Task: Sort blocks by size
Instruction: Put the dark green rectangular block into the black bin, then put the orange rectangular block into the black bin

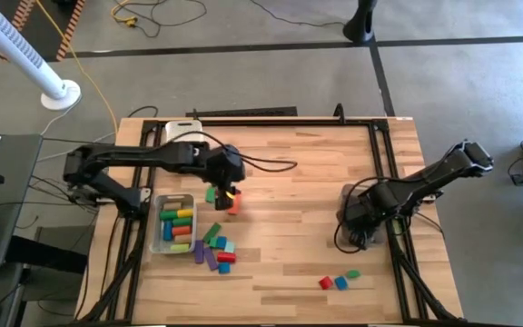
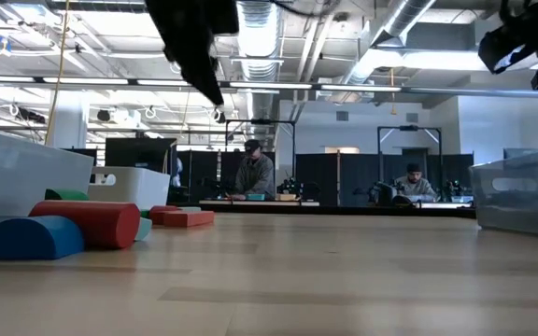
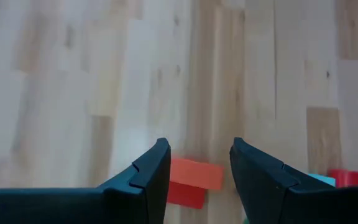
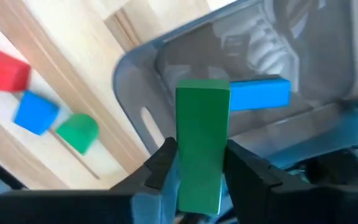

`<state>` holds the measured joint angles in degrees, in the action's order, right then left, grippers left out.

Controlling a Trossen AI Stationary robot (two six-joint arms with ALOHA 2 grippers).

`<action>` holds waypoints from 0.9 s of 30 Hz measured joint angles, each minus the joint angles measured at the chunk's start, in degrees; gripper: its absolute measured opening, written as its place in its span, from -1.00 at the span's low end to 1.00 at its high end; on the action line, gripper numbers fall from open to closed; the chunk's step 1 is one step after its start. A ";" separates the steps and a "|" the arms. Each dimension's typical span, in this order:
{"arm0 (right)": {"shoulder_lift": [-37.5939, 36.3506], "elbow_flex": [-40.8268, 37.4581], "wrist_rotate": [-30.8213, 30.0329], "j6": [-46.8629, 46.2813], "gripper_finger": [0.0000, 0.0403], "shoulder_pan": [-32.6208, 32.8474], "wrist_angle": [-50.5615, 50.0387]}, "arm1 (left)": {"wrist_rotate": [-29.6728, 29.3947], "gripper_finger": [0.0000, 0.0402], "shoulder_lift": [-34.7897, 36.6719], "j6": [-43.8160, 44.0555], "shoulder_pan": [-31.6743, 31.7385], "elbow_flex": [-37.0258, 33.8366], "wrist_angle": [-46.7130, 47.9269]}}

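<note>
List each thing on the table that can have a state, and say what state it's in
left end effector: open, above an orange-red block, not gripping it
right end effector: closed on a green block, over the clear bin
clear bin: holds a blue block
left bin: filled with several blocks
loose pile: on the table beside the left bin

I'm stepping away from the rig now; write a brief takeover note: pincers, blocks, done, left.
Left pincer: open above an orange-red block mid-table.
Right pincer: a green block stands between its fingers, over the clear bin at the table's right; a blue block lies inside.
Done: several blocks in the left bin.
Left: the loose pile beside that bin and three small blocks at the front right.
</note>
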<state>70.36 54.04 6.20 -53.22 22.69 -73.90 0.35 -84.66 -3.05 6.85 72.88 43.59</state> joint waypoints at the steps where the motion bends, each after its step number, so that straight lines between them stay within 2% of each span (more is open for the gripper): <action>1: 0.17 0.01 -0.21 -0.59 -0.24 -0.08 -0.04 | 0.57 -0.22 -1.09 -0.25 0.00 0.00 0.55; 6: 0.03 0.01 -1.57 -3.16 0.04 -0.74 -0.12 | 2.91 -0.22 -6.35 -2.24 0.00 0.00 5.41; 12: -0.45 0.01 -1.60 -4.81 0.27 -0.72 0.26 | 5.38 -0.22 -10.13 -10.80 -0.15 0.00 12.82; 19: -0.90 0.09 -1.75 -5.19 0.30 -0.72 0.66 | 5.45 -0.22 -14.23 -10.00 0.50 0.00 14.72; 24: -0.90 0.11 -1.88 -5.26 0.31 -0.72 0.66 | 10.11 -0.22 -18.30 -10.45 0.66 0.00 15.80; 27: -0.90 0.11 -2.67 -5.28 0.31 -0.72 0.66 | 10.52 -0.22 -21.48 -10.61 0.66 0.00 15.62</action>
<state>69.45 54.15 3.53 -58.49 21.98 -73.23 10.87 -106.14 -13.66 7.51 72.88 59.21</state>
